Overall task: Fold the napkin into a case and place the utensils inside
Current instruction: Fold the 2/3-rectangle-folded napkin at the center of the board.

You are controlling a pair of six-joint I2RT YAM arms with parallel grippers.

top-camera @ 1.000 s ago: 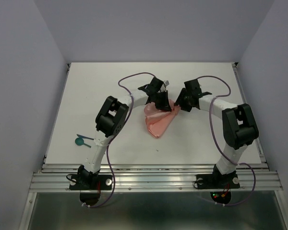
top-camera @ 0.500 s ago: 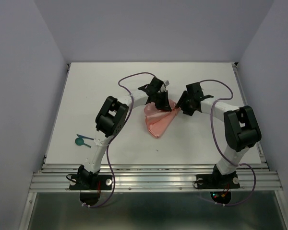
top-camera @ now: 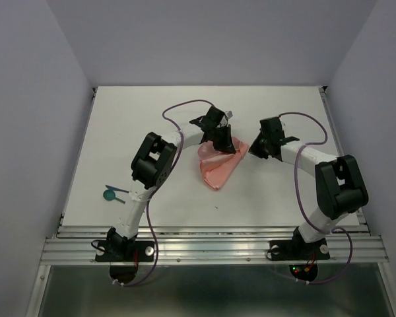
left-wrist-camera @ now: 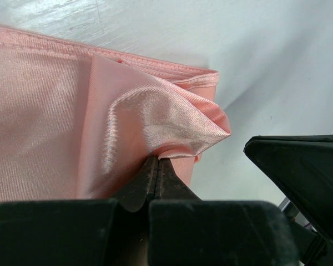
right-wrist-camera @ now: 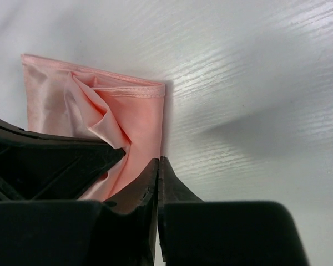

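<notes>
The salmon-pink napkin [top-camera: 218,169] lies crumpled and partly folded at mid-table. My left gripper [top-camera: 223,140] is at its far edge, shut on a raised fold of the cloth [left-wrist-camera: 155,119], with the tips [left-wrist-camera: 157,159] pinching it. My right gripper [top-camera: 254,150] is shut just off the napkin's right edge [right-wrist-camera: 150,111]; its tips [right-wrist-camera: 158,159] touch each other with no cloth seen between them. The teal-green utensils [top-camera: 111,193] lie near the left arm's base, far from both grippers.
Purple cables [top-camera: 185,104] loop over both arms. The left arm's elbow [top-camera: 152,162] stands between the utensils and the napkin. The table's white top [top-camera: 284,191] runs to side rails and a metal frame at the near edge.
My right gripper went from open to shut and drew back to the right, off the napkin's corner. The left gripper has held its pinch on the cloth without moving.
</notes>
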